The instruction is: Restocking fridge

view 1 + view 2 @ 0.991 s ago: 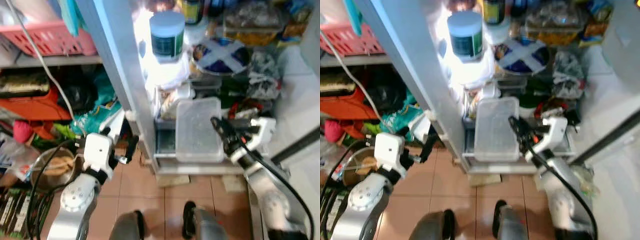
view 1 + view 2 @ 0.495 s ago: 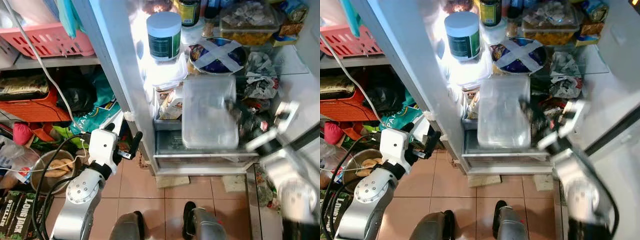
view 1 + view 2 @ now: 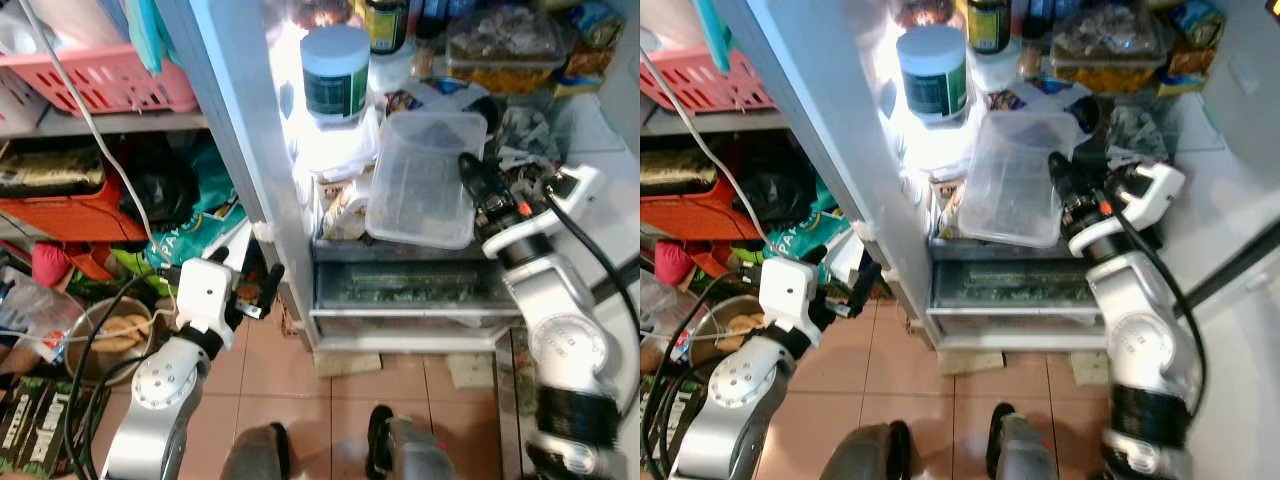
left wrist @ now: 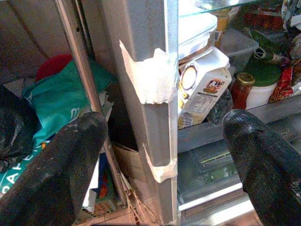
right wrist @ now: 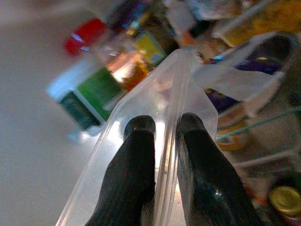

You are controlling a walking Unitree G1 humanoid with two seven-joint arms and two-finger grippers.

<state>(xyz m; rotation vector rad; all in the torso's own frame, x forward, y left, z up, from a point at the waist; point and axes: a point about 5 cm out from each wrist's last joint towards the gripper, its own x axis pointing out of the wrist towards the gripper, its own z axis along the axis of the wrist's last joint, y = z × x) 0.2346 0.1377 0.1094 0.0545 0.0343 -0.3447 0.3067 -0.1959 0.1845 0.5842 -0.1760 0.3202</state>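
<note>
One clear plastic container (image 3: 425, 175), one white tub with a green label (image 3: 335, 73), one dark jar with a yellow label (image 3: 386, 22), one carton (image 4: 203, 92), one red-lidded jar (image 4: 241, 89) and one foil-covered bowl taped with a white cross (image 5: 244, 73) can be counted in the fridge (image 3: 235, 130). Beside it stand one pink basket (image 3: 110, 78), one metal bowl (image 3: 105, 335) and one teal bag (image 4: 56, 101). Two end effectors: the left end effector (image 3: 258, 292) and the right end effector (image 3: 478, 185)
</note>
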